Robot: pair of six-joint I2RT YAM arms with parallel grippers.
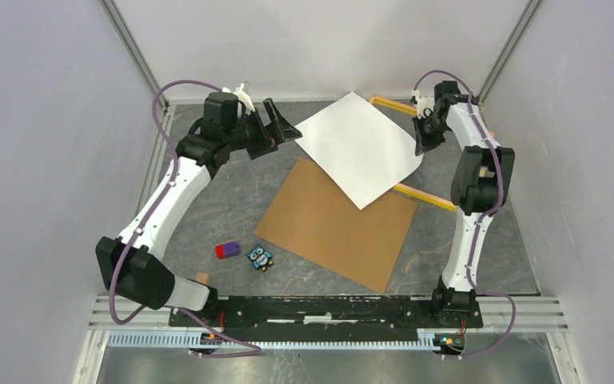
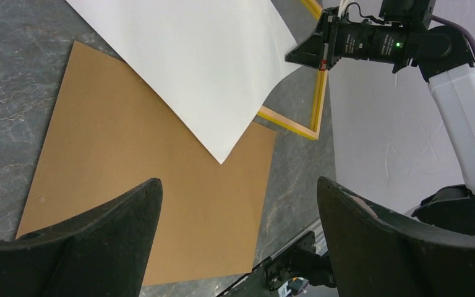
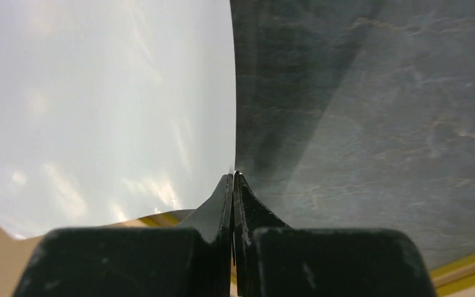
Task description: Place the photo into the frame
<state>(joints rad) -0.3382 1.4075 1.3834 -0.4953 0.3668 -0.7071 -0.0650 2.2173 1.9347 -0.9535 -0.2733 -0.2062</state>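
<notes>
The photo (image 1: 360,148) shows its plain white back and lies tilted over the frame (image 1: 424,196), whose yellow-orange edges stick out at the back and the right. My right gripper (image 1: 421,144) is shut on the photo's right edge. In the right wrist view the sheet (image 3: 99,111) runs straight into the closed fingertips (image 3: 234,175), with the frame's rail (image 3: 464,263) below. My left gripper (image 1: 284,132) hovers open just off the photo's left corner. In the left wrist view its jaws (image 2: 238,180) are wide apart with nothing between them, above the photo (image 2: 198,55) and the frame (image 2: 317,105).
A brown hardboard panel (image 1: 336,220) lies flat on the grey mat, partly under the photo's near corner. A small red-and-purple block (image 1: 227,250) and a blue owl figure (image 1: 261,258) sit near the left arm. White walls enclose the table on three sides.
</notes>
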